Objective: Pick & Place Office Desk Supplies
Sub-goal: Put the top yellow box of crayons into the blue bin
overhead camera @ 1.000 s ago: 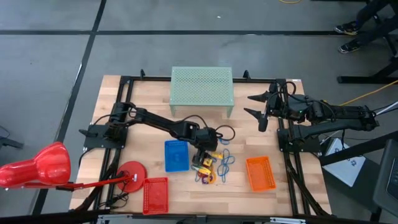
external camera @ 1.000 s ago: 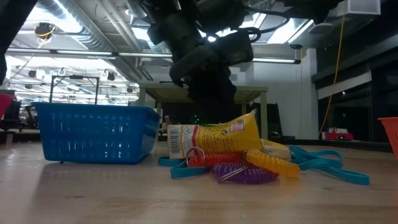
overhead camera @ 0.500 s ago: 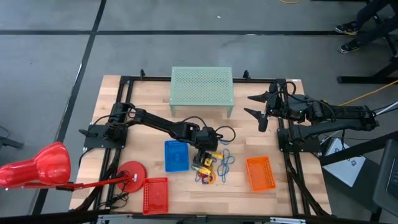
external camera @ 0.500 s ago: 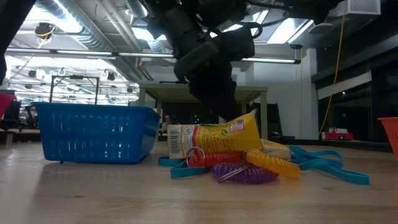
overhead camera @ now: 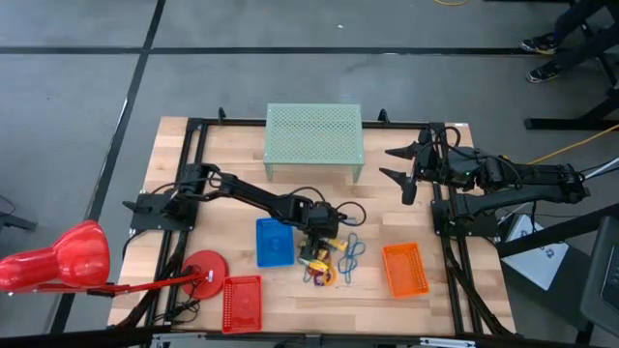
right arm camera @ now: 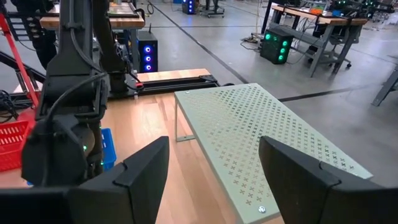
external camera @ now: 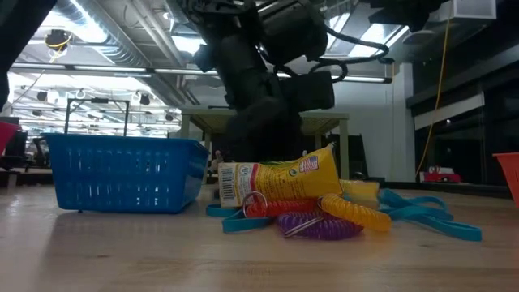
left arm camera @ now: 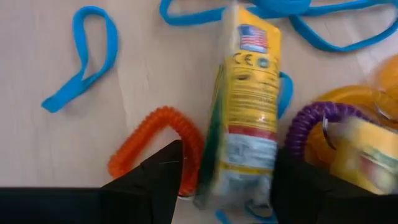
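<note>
The left gripper [left arm camera: 225, 180], jaws apart, straddles the yellow tube [left arm camera: 245, 118] just beside the blue tray [overhead camera: 274, 241], seemingly to grasp it, while the right gripper [overhead camera: 404, 165] waits open.

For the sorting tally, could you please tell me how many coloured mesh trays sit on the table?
3: a blue tray beside the supply pile, a red tray near the front edge by the lamp base, and an orange tray on the right.

Pale wood surface [overhead camera: 387, 208], matt, with visible grain. Glossy printed yellow pack [left arm camera: 245, 106], creased like thin card or plastic. Ribbed coil loops in orange [left arm camera: 155, 140] and purple [left arm camera: 311, 121] plastic. Perforated pale green metal shelf [right arm camera: 261, 137]. Plastic mesh blue tray [external camera: 122, 172].
</note>
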Tool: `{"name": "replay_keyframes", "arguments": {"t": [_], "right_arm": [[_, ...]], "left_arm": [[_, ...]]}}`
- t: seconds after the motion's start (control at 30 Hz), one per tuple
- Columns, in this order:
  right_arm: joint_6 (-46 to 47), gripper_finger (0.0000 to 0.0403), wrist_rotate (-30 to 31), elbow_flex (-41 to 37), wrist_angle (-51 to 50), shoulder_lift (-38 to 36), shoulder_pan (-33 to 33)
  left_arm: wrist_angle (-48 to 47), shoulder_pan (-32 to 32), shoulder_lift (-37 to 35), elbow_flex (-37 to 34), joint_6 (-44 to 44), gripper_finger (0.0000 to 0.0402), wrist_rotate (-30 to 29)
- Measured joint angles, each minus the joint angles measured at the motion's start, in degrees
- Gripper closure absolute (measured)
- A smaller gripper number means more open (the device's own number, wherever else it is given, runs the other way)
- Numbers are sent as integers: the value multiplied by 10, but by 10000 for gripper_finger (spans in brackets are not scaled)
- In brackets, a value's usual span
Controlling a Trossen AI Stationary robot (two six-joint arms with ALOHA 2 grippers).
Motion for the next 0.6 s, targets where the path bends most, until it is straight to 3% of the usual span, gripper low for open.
{"name": "replay_keyframes", "arguments": {"t": [0.13, 0.47, 0.6], "right_arm": [[2, 153, 0, 0, 0, 0, 0], [0, 153, 0, 0, 0, 0, 0], [-1, 153, 0, 0, 0, 0, 0]], "left_arm": [[-1, -1, -3, 3, 24, 213, -2], [-10, 1, -19, 40, 43, 325, 31], [-11, 1, -26, 43, 47, 352, 34]]}}
